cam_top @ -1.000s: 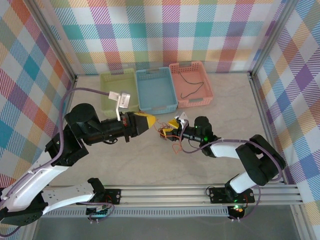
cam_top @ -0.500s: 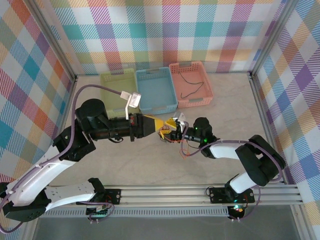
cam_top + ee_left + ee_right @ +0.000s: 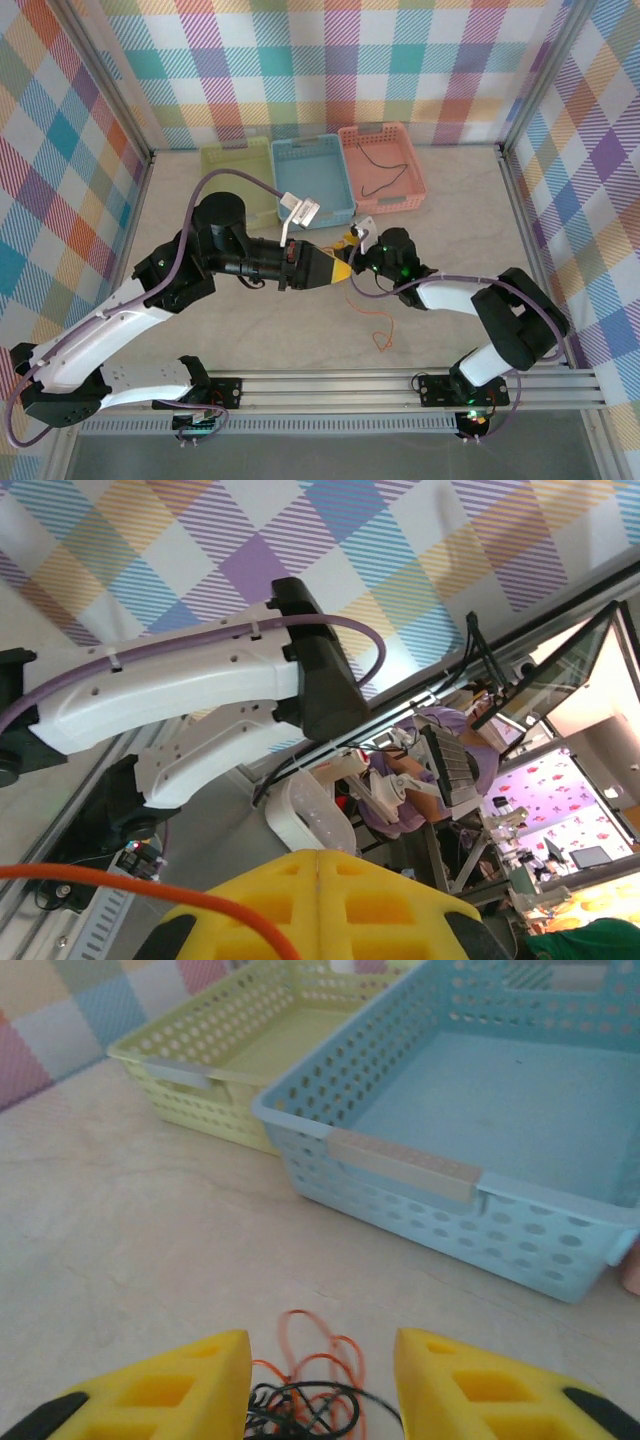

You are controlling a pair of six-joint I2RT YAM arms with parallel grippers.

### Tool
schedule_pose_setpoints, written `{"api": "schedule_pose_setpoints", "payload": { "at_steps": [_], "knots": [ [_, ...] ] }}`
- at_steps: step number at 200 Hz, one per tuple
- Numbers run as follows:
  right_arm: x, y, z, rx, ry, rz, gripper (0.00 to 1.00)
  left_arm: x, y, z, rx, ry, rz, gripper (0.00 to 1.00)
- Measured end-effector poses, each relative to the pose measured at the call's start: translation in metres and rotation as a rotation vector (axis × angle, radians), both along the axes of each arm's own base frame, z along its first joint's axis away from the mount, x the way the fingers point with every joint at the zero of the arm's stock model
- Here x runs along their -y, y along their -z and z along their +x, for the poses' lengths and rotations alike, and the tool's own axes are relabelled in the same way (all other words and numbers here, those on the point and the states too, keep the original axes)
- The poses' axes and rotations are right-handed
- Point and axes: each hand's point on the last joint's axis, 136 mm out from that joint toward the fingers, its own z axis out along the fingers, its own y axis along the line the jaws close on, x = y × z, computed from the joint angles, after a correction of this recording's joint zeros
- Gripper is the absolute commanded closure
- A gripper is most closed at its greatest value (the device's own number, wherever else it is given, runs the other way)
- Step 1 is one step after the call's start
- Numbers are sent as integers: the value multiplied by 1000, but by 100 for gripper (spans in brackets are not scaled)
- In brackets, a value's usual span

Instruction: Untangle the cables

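Note:
The cables (image 3: 300, 1408) are a small knot of black and orange wire on the table between the fingers of my right gripper (image 3: 322, 1360), whose jaws stand apart around it. From above, the right gripper (image 3: 358, 243) and the left gripper (image 3: 345, 268) meet tip to tip at mid-table. A loose orange strand (image 3: 378, 325) trails toward the near edge. My left gripper (image 3: 320, 865) is shut, and an orange cable (image 3: 120, 882) runs across its left finger toward the seam.
Three baskets stand in a row at the back: green (image 3: 232, 165), blue (image 3: 312, 180) and pink (image 3: 400, 195), the pink one holding a black cable (image 3: 385, 170). The blue basket (image 3: 480, 1110) and green basket (image 3: 250, 1050) lie just ahead of the right gripper.
The left arm has swung right and toward the near edge until its gripper meets the right one. The right gripper has shifted slightly toward the baskets and its jaws have narrowed. The orange strand now trails farther down.

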Motion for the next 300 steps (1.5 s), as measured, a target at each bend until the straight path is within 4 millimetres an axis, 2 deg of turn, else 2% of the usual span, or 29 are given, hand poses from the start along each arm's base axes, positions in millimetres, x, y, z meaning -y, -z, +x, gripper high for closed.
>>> {"api": "schedule_pose_setpoints", "payload": {
  "at_steps": [44,83,109,148,191,221,259,300],
  "knots": [
    [8,24,8,-77,64,-88,65,-14,-30,-12,42,8,-68,100],
    [16,41,8,-129,93,-136,67,-45,-77,-25,143,-33,-184,100],
    [18,45,10,-149,102,-153,68,-66,-106,-34,218,-62,-259,100],
    [26,48,16,-172,142,-166,70,-81,-126,-39,295,-97,-313,100],
    [34,52,19,-199,179,-168,71,-90,-130,-31,370,-185,-320,100],
    [34,52,19,-207,185,-161,70,-89,-123,-16,393,-257,-273,100],
    [35,52,19,-210,187,-158,70,-79,-103,23,411,-413,-130,100],
    [35,52,19,-211,191,-157,68,-73,-80,81,475,-635,53,100]
  ]
}}
